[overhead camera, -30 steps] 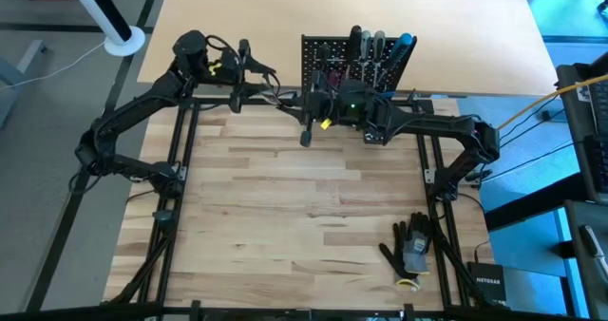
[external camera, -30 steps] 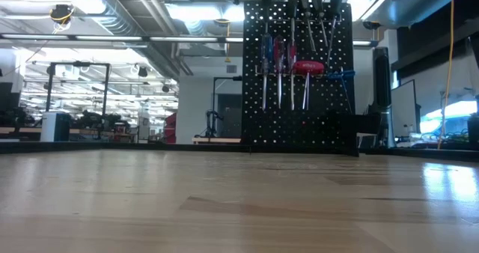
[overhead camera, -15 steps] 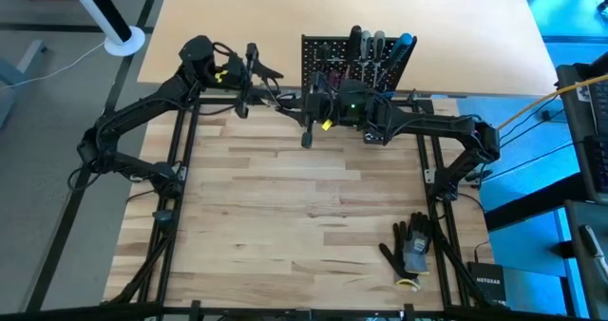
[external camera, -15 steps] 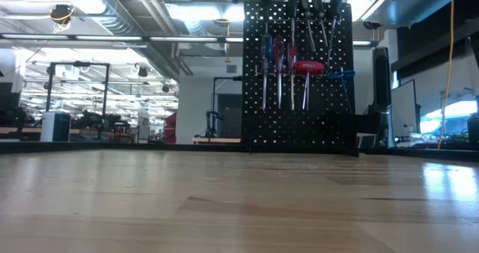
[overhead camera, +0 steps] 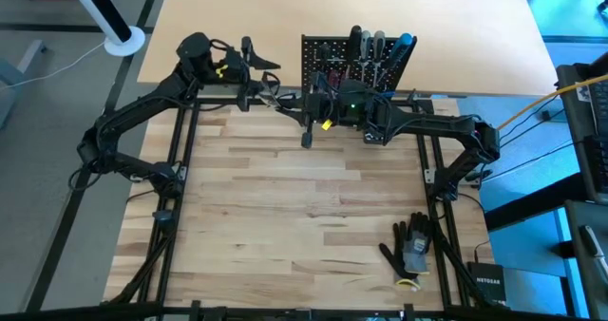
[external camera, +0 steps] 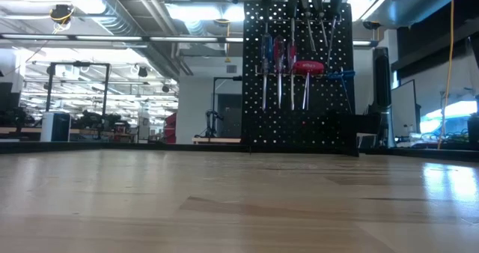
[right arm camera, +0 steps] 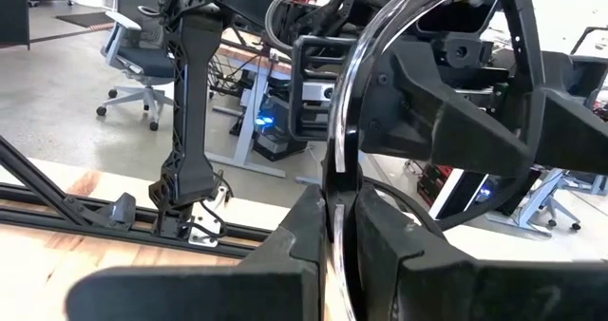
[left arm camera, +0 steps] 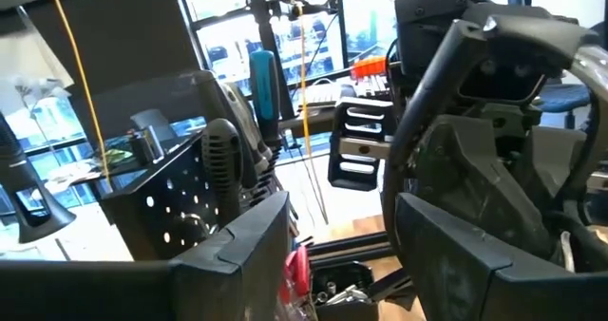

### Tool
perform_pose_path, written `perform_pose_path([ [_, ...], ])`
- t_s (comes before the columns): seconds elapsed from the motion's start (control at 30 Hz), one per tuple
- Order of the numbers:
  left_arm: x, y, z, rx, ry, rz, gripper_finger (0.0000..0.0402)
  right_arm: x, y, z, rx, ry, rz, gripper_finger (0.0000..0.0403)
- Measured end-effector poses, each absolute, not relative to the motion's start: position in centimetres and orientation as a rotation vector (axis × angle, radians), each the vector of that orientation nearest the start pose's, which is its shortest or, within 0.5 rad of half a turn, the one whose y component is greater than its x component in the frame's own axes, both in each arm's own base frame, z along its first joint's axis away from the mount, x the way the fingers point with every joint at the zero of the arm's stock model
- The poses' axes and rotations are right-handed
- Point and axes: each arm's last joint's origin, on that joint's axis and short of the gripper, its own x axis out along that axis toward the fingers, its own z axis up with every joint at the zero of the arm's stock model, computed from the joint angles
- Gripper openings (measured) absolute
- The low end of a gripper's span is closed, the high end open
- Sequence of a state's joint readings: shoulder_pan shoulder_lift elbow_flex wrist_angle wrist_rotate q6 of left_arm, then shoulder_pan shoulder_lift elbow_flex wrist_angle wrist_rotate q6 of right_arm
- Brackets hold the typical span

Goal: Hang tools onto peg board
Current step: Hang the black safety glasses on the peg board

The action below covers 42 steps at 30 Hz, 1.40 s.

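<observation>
The black peg board [overhead camera: 328, 60] stands upright at the table's far edge. Several tools [external camera: 292, 66] hang on its face, and more handles [overhead camera: 378, 44] stick up at its top. My right gripper [overhead camera: 285, 105] is held high in front of the board's left end, shut on a thin shiny metal tool [right arm camera: 356, 93]. My left gripper [overhead camera: 273, 84] faces it from the left at the same height, part open, close to the right gripper's tips. Whether it touches the tool, I cannot tell. My right gripper pinches the thin metal shaft [right arm camera: 332, 183] between its two fingers [right arm camera: 294, 236]. The fingers point level, toward the table's left side. The shaft rises from the fingers and shows bowed in the wrist view. It is held high, clear of the table.
Black gloves [overhead camera: 410, 245] lie near the table's front right corner, and a small black box [overhead camera: 489, 281] sits beyond that edge. The wooden tabletop [overhead camera: 285, 207] spreads out below both arms. The room behind the board holds chairs and desks.
</observation>
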<state>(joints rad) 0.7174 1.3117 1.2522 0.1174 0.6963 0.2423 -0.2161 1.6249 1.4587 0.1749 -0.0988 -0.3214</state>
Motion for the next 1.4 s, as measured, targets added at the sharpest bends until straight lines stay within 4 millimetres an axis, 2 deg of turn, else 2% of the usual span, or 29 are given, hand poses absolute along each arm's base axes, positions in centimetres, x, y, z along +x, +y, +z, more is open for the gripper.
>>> perform_pose_path([
  [0.27,23.0,17.6,40.7,0.268,-0.016,0.022,0.0184,37.4,-8.0,38.7,-0.329,0.009,-0.136,0.0035],
  [0.47,21.1,17.9,41.2,0.288,0.014,0.1,0.0184,36.8,-8.0,39.6,-0.402,-0.014,-0.206,0.0035],
  [0.57,20.4,18.5,41.0,0.28,0.053,0.177,0.0184,36.5,-8.7,40.1,-0.447,-0.031,-0.255,0.0035],
  [0.7,19.8,19.5,40.5,0.272,0.106,0.258,0.0184,35.8,-11.0,40.6,-0.451,-0.058,-0.332,0.0035],
  [0.9,19.5,20.0,40.1,0.271,0.139,0.28,0.0184,34.6,-14.3,41.2,-0.416,-0.092,-0.491,0.0035],
  [1.1,19.5,19.9,40.1,0.276,0.142,0.275,0.0184,34.3,-14.8,41.5,-0.376,-0.135,-0.494,0.0035],
  [1.4,19.7,19.8,40.1,0.273,0.14,0.265,0.0184,34.5,-16.3,40.6,-0.216,-0.137,-0.545,0.0035],
])
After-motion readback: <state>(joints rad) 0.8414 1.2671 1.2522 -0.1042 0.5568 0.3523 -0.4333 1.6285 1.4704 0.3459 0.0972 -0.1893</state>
